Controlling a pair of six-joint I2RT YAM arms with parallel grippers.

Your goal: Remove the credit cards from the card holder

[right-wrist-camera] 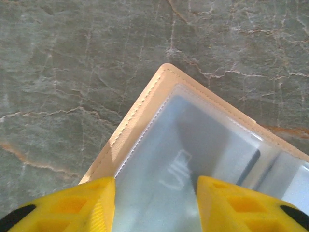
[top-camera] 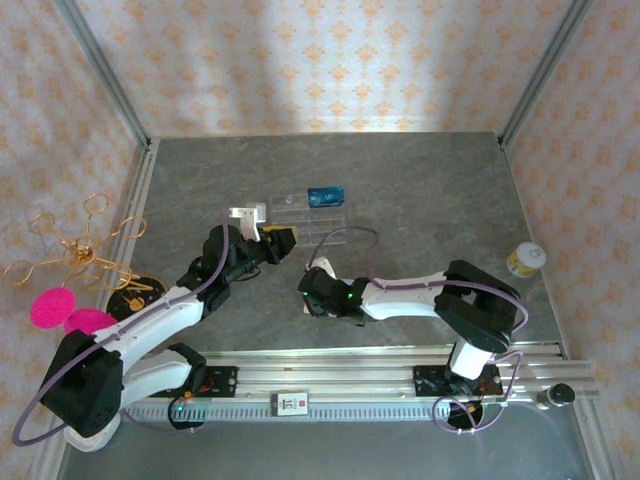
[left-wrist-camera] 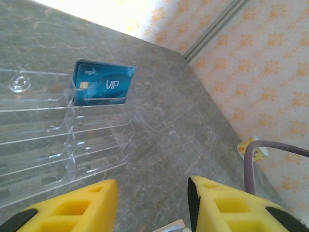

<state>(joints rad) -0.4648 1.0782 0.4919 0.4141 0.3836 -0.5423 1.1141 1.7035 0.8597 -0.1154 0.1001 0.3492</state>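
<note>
clear compartment tray (top-camera: 300, 212): toward the bench's far edge, blue vip card (left-wrist-camera: 103, 86) upright in its end slot. beige card holder (right-wrist-camera: 137, 113): mid-bench, lying open, second vip card (right-wrist-camera: 193, 145) under its clear pocket. right gripper (right-wrist-camera: 155, 203): fingers spread over that pocket. left gripper (left-wrist-camera: 152, 203): fingers spread, facing the tray.

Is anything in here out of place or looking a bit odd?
Nothing spilled or damaged. The oddities sit at the edges: a gold wire ornament with pink fluffy balls on the left, and a small jar far right, both apart from the card work.
</note>
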